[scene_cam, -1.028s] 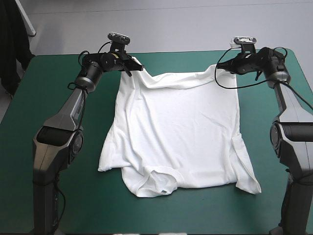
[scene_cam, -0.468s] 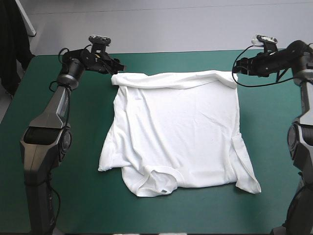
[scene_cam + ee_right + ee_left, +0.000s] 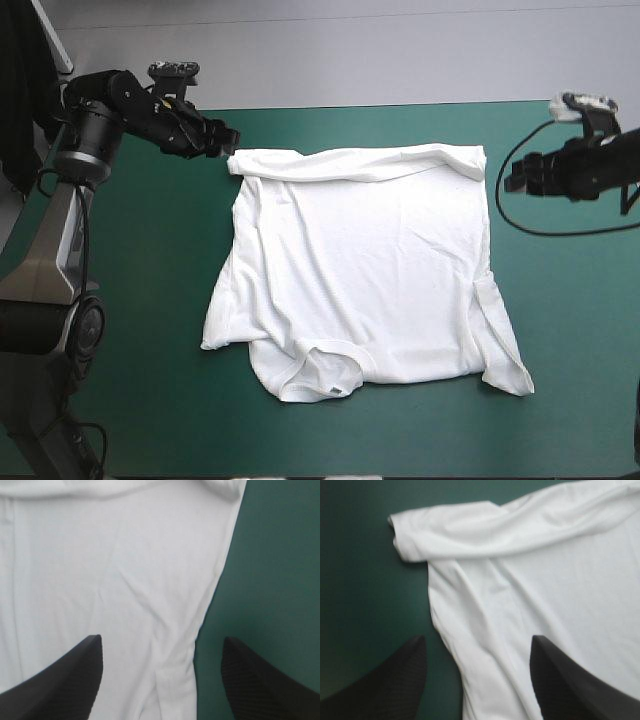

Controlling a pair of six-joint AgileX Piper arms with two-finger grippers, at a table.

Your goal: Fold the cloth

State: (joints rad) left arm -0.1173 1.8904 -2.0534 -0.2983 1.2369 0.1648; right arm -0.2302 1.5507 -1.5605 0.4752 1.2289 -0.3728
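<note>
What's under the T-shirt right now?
The T-shirt lies spread on the teal-green cover, which shows all round it. Anything beneath the fabric is hidden; no bulge suggests an object.

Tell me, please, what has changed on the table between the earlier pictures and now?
Both claws let go of the T-shirt, which they held by its far corners, and drew apart: the left claw toward the far left corner of the table, the right claw toward its right edge. Both now stand open. The T-shirt stayed spread flat, its far edge folded over.
</note>
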